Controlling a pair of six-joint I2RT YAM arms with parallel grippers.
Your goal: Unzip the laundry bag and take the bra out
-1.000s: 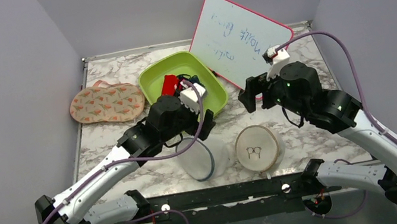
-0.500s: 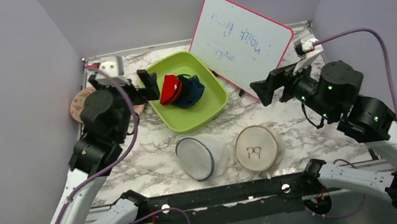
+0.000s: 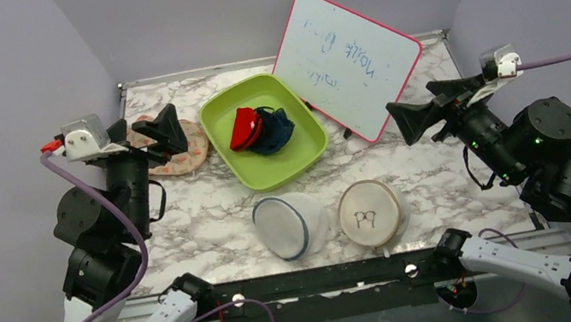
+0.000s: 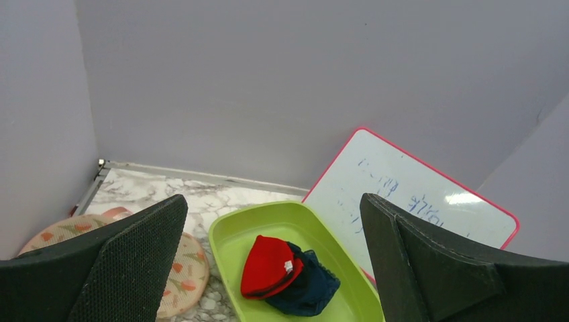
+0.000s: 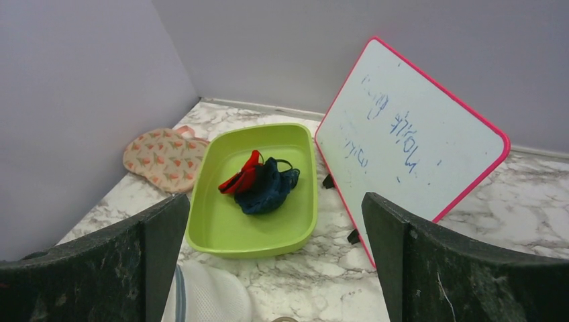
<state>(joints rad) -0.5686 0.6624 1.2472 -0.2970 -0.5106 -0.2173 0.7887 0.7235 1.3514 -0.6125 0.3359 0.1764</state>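
The laundry bag (image 3: 290, 225), white mesh with a grey-blue zip rim, lies on its side near the table's front edge; its edge shows in the right wrist view (image 5: 208, 295). I cannot tell what is inside it. A red cup-shaped garment that looks like a folded bra (image 3: 244, 128) (image 4: 272, 266) (image 5: 243, 177) lies in the green tray (image 3: 299, 157) beside a dark blue lace garment (image 3: 275, 129). My left gripper (image 3: 146, 133) (image 4: 273, 208) is open and empty, raised at the far left. My right gripper (image 3: 429, 104) (image 5: 275, 201) is open and empty, raised at the right.
A second round mesh bag, with a beige rim and black glasses (image 3: 372, 213) on its end, lies right of the bag. A pink-framed whiteboard (image 3: 346, 61) leans at the back. A floral pad (image 3: 186, 155) lies at the back left, partly hidden by my left gripper. Grey walls enclose the marble table (image 3: 206, 225).
My left arm has swung away from over the tray to the far left and risen. My right arm has pulled back to the right and risen. The two bags have not moved.
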